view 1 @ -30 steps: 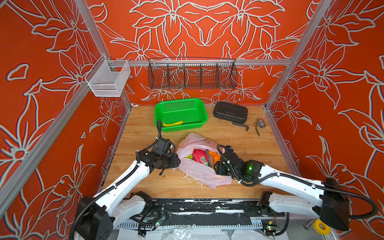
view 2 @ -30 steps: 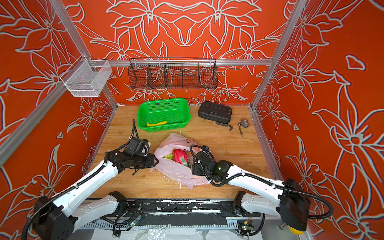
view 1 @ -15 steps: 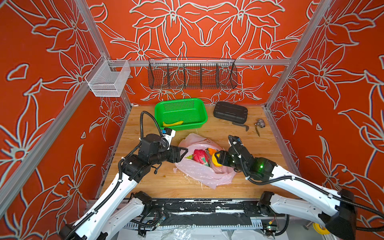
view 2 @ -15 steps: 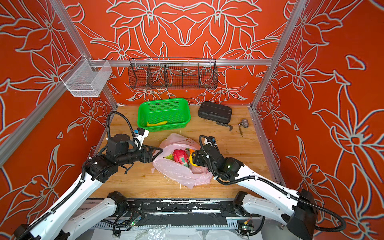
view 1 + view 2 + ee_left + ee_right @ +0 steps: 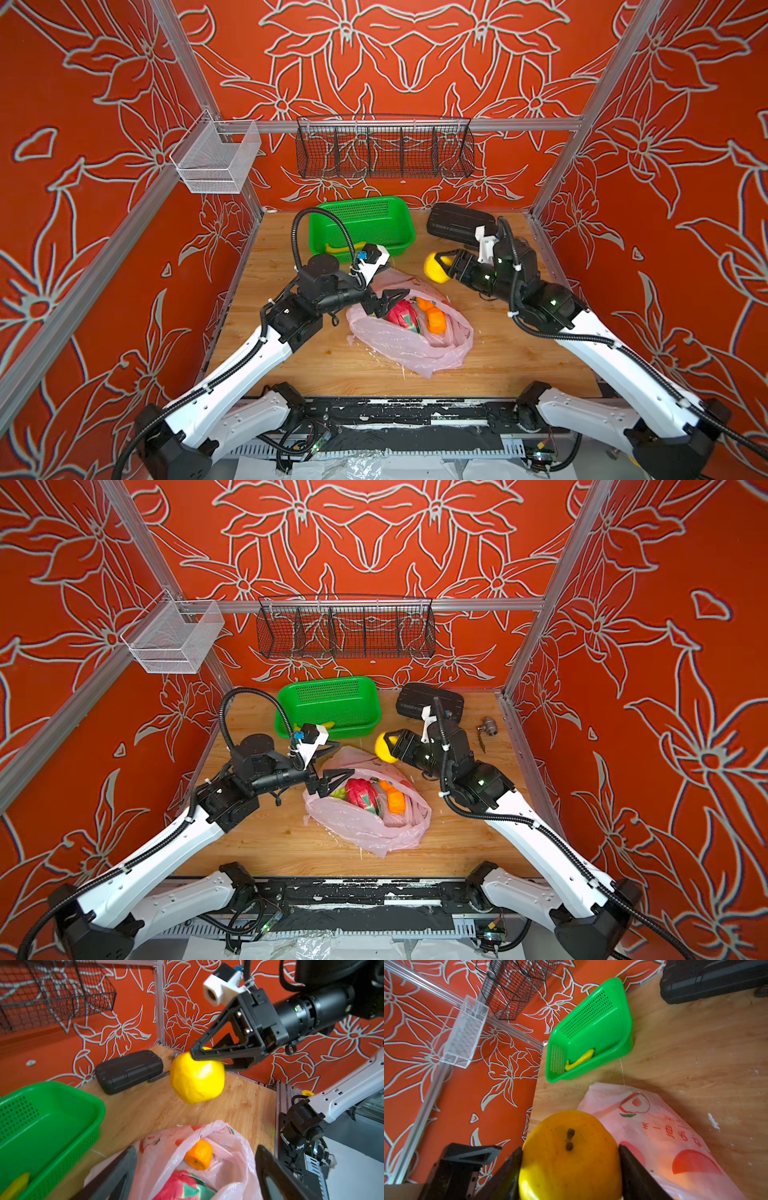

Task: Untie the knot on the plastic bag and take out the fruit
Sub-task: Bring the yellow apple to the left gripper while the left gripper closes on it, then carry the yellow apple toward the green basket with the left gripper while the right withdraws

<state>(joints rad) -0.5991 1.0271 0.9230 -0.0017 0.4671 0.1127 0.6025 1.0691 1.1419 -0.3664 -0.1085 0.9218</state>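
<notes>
**Lifting the first fruit clear of the opened bag**

The right gripper [image 5: 442, 267] is clamped on a yellow fruit [image 5: 197, 1081], one finger on each side and the stalk facing the wrist camera. A second ago this gripper was low at the mouth of the bag. Now it has risen and swung back and to the right, so the fruit hangs in the air above bare wood, clear of the plastic.

The left gripper [image 5: 196, 1153] has spread its jaws wide in that same second. It hovers at the back-left side of the bag [image 5: 399, 345] with a finger on each side of the mouth, pinching nothing.

No knot shows, and the mouth gapes open. The untying looks finished and the emptying has only begun. A dragon fruit [image 5: 401, 313] and orange pieces [image 5: 435, 322] lie inside, and a bit of green shows beside them.

The yellow fruit hangs between the green basket [image 5: 353, 729], which holds a banana [image 5: 580, 1059], and the black case [image 5: 453, 222] at the back. The case is close behind the right wrist, so a swing further back has little room. A small metal fitting [image 5: 488, 725] lies near the right wall. The table [image 5: 291, 353] is bare in front of the bag and on its right, which leaves room to set fruit down. With nothing holding it, the bag may slide or fold shut at the next reach.
</notes>
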